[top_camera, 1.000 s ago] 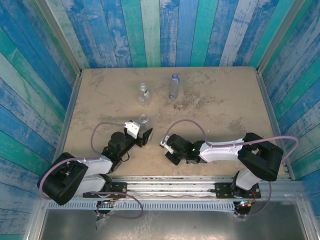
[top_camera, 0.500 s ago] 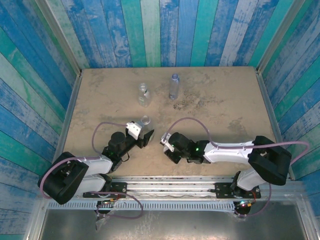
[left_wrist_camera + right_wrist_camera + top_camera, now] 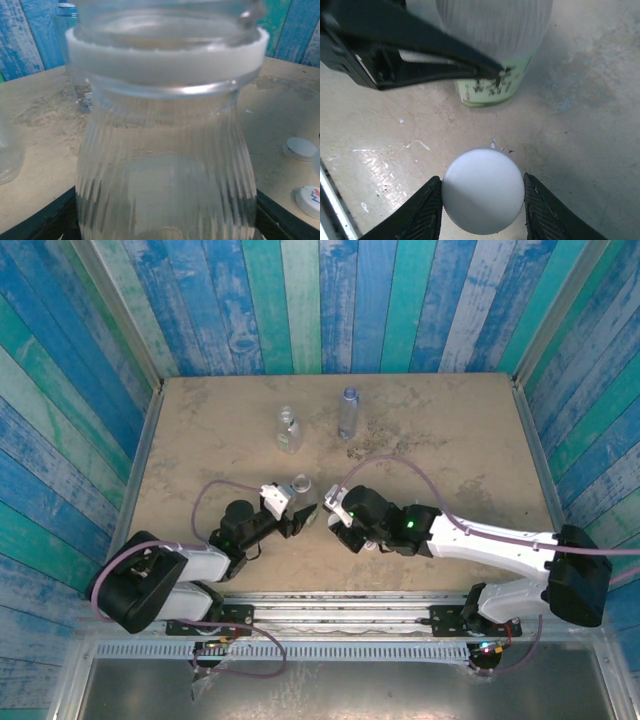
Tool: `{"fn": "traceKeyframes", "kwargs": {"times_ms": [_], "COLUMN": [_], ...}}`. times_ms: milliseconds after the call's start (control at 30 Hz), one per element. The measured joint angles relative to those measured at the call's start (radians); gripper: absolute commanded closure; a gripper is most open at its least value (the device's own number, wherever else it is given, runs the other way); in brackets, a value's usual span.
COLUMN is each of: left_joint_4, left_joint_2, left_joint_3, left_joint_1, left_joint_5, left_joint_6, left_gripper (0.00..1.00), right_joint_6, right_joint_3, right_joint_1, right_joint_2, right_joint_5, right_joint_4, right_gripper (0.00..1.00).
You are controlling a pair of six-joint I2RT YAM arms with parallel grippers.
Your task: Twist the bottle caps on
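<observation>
The right claw [image 3: 482,212] is clamped on a pale cap [image 3: 483,190], one finger on each side of its ribbed rim, the cap's flat face turned toward the wrist camera. Just beyond it stands the green-labelled bottle [image 3: 520,35], upright and gripped round its ribbed body by the left claw [image 3: 301,506]. It sits by the near edge of the counter [image 3: 450,440], a little left of the middle, and its mouth is open. The cap looks light, stiff and small. Holding it across the rim seems right, since the ribs give purchase, though it could pop free if it meets the thread askew. The bottle looks empty and thin-walled, easily dented, so I judge the hold belongs on the body below the neck, firm enough to resist the twist but not to crush it. Near the bottle on the counter lie a plain cap [image 3: 300,148] and a marked cap [image 3: 311,200] with a red-blue print. A clear bottle [image 3: 288,430] and a blue-tinted bottle [image 3: 348,412] stand well apart from them, toward the far edge. Against a second ago, the right arm has risen almost straight up and brought the cap up beside the bottle, while the left claw has carried the bottle slightly rightward to meet it.
</observation>
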Motion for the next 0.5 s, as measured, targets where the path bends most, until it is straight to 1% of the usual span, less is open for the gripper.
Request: {"fn": "traceKeyframes", "kwargs": {"times_ms": [300,500], "left_joint_4": [0.056,0.080], "left_joint_2": [0.093,0.114], "left_joint_3": [0.043,0.045], "left_joint_1": [0.011,0.023], "left_joint_5": [0.114,0.151], "left_joint_6": [0.002,0.005], "left_gripper": [0.40,0.40], "right_joint_6": [-0.026,-0.038], "right_joint_3": [0.209,0.407], "right_joint_1": [-0.013,-0.044], "right_joint_2": [-0.004,0.087], "right_joint_5": [0.000,-0.004], "right_joint_4": [-0.149,-0.214], "right_gripper": [0.55,0.55]}}
